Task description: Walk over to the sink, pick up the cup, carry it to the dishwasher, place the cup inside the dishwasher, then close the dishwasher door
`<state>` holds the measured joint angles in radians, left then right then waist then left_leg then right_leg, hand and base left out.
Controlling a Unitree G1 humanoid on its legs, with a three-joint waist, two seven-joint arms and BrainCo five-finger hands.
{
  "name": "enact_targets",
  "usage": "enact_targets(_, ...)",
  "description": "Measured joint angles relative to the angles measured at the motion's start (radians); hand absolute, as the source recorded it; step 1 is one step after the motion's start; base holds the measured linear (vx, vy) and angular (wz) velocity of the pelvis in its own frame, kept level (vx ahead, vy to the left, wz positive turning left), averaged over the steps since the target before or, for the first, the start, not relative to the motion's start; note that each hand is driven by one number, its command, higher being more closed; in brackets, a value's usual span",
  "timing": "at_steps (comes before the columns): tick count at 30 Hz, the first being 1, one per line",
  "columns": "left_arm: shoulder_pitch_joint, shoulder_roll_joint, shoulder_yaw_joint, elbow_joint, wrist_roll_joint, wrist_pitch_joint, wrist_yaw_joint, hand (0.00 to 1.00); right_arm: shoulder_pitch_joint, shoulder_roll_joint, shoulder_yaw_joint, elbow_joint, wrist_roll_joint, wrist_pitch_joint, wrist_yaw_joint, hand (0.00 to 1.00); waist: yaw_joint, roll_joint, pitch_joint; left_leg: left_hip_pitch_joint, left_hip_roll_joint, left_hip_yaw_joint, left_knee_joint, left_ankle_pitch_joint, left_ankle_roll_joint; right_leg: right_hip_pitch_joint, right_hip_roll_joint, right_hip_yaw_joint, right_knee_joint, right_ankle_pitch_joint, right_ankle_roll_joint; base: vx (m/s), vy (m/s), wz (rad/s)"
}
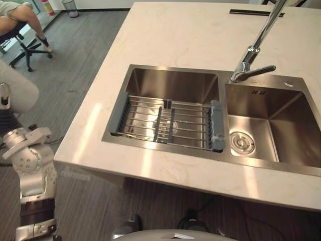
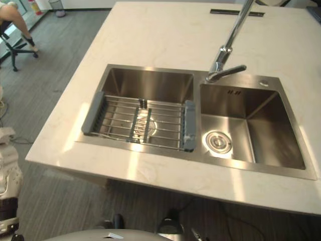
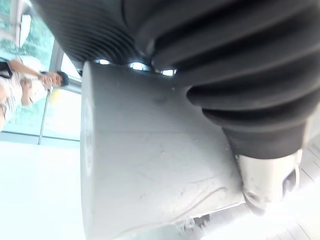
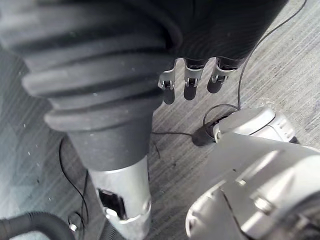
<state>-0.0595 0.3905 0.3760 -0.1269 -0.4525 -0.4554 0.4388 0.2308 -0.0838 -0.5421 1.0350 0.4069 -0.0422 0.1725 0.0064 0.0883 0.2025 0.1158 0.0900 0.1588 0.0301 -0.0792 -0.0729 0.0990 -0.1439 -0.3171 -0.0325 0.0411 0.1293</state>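
A double steel sink [image 1: 173, 75] is set into a cream countertop [image 1: 190, 35] in front of me. Across the left basin lies a wire rack [image 1: 168, 120] with grey end pieces, and the basin's drain shows through its bars. A faint clear glint [image 1: 131, 131] lies under the rack's left end; I cannot tell what it is. My left hand [image 3: 225, 75] is raised by my side, holding a large light-grey cup. My right hand [image 4: 185, 80] hangs low over the striped floor, fingers relaxed, holding nothing.
A tall chrome faucet [image 1: 256, 50] rises between the basins. The right basin [image 1: 281, 120] has a round drain [image 1: 242, 142]. A black strip [image 1: 256, 12] lies at the counter's back. A person sits on an office chair [image 1: 22, 42] at the far left.
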Motion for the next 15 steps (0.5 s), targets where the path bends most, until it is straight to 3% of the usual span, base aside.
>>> enact_targets(4, 0.083, -0.026, 0.115, -0.029, -0.027, 0.0, -0.02, 1.0, 0.003, 0.016, 0.029, -0.001, -0.042, 0.025, -0.007, 0.0, 0.034, -0.016, -0.024, -0.044, -0.012, -0.057, 0.029, -0.01, 0.014, -0.035, -0.029, -0.032, 0.102, -0.051, 0.006, -0.11, -0.009, 0.36)
enact_targets(8, 0.099, -0.031, 0.138, -0.029, -0.05, 0.0, -0.063, 1.0, 0.045, 0.023, 0.053, -0.001, -0.049, 0.04, -0.01, 0.0, 0.016, -0.059, -0.05, -0.109, -0.067, -0.229, 0.062, -0.013, 0.024, -0.072, -0.048, 0.068, 0.3, -0.225, -0.034, -0.04, -0.081, 1.35)
enact_targets(9, 0.115, -0.046, 0.145, -0.028, -0.063, -0.004, -0.077, 1.0, 0.075, 0.025, 0.07, 0.003, -0.04, 0.042, -0.011, 0.0, 0.028, -0.084, -0.066, -0.135, -0.092, -0.299, 0.056, 0.008, 0.02, -0.078, -0.049, 0.115, 0.336, -0.276, -0.039, 0.03, -0.134, 1.53)
enact_targets(13, 0.162, -0.086, 0.175, -0.029, -0.093, -0.024, -0.076, 1.0, 0.061, 0.021, 0.071, 0.003, -0.038, 0.037, -0.01, 0.0, 0.079, -0.097, -0.074, -0.177, -0.104, -0.36, 0.095, 0.029, 0.008, -0.072, -0.042, 0.106, 0.344, -0.315, -0.021, 0.06, -0.111, 0.78)
enact_targets(15, 0.17, -0.109, 0.165, -0.029, -0.094, -0.024, -0.086, 1.0, 0.032, 0.008, 0.071, 0.004, -0.025, 0.039, -0.012, 0.0, 0.08, -0.101, -0.076, -0.212, -0.116, -0.389, 0.131, 0.034, 0.0, -0.061, -0.042, 0.098, 0.344, -0.345, -0.012, -0.02, -0.109, 0.8)
